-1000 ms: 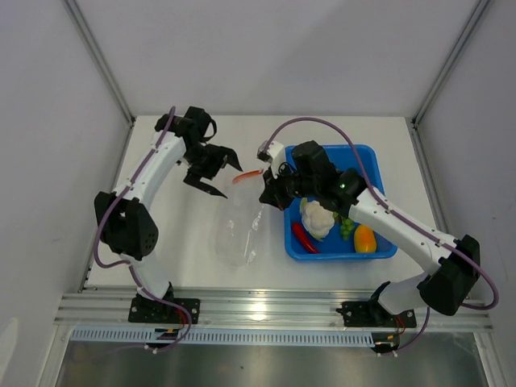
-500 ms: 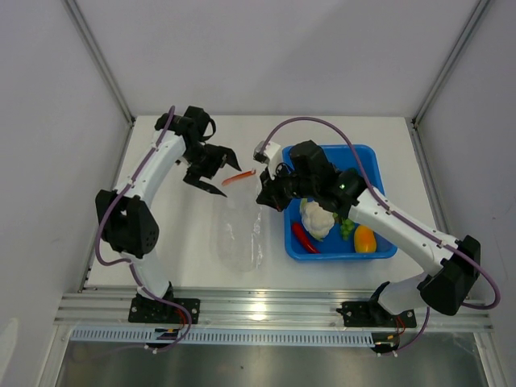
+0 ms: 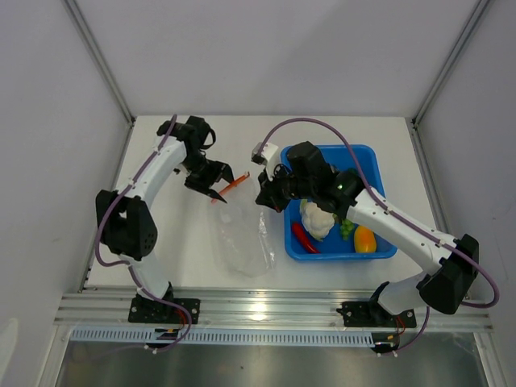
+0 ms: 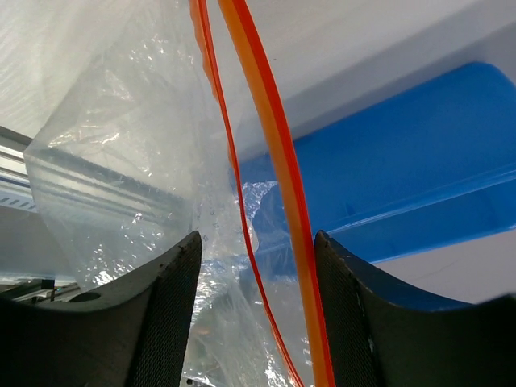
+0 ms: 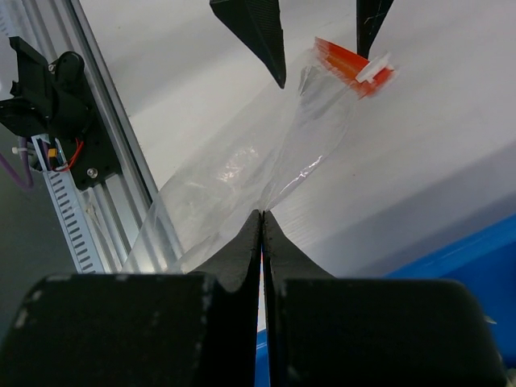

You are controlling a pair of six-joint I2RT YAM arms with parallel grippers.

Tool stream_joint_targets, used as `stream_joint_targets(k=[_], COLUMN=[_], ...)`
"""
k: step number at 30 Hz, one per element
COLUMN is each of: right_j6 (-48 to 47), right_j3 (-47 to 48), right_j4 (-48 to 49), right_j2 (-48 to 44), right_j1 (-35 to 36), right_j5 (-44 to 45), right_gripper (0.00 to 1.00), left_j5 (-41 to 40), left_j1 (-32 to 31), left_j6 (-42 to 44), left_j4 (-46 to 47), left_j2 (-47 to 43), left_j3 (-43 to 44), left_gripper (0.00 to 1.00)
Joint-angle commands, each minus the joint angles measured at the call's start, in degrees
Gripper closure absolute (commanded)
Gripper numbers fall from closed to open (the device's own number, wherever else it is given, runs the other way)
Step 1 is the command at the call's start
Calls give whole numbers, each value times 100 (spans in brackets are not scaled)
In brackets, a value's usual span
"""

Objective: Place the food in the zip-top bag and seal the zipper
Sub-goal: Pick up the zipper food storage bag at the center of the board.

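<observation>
1. Zip-top bag (image 3: 242, 238): clear and crinkled, shown hanging above the bench (image 3: 173, 242) just left of the blue tray (image 3: 367, 151). Its mouth end is raised and turned away from the arm bases.
2. Zipper (image 3: 235, 184): the red-orange strip along the mouth is seen slanted at the bag's far end, left of the tray.
3. Left gripper (image 3: 222, 185): placed at the zipper, on the side away from the tray, with its fingers apart. In the left wrist view the strip and clear film are shown running between the two pads (image 4: 161, 322), with space visible beside the left pad only.
4. Right gripper (image 3: 262, 201): held high above the bench near the tray's left edge, with its fingers pressed together. In the right wrist view the film's folds are seen converging at the tips, where the bag's edge is pinched.
5. Food: a white cauliflower (image 3: 317, 218), red chili (image 3: 305, 236), green grapes (image 3: 347, 230) and orange-yellow pepper (image 3: 364, 239) are held inside the tray.
</observation>
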Motion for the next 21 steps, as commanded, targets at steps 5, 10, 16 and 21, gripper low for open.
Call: stream_joint_targets(k=[5, 10, 16, 21], right_j6=[-110, -110, -119, -128], right_j3=[225, 207, 155, 190], right_j4=[67, 32, 23, 58], right_j2=[-26, -53, -97, -44], right_j1=[66, 66, 75, 84], right_j5=[94, 77, 103, 77], right_gripper=[100, 100, 100, 100], left_j5=[235, 209, 173, 323], left_j1=[85, 181, 287, 252], left_j6=[-24, -60, 19, 55], left_j4=[-312, -242, -268, 13], left_j2=[-411, -428, -463, -586], left_j3=[-149, -70, -78, -421], left_gripper=[31, 28, 30, 37])
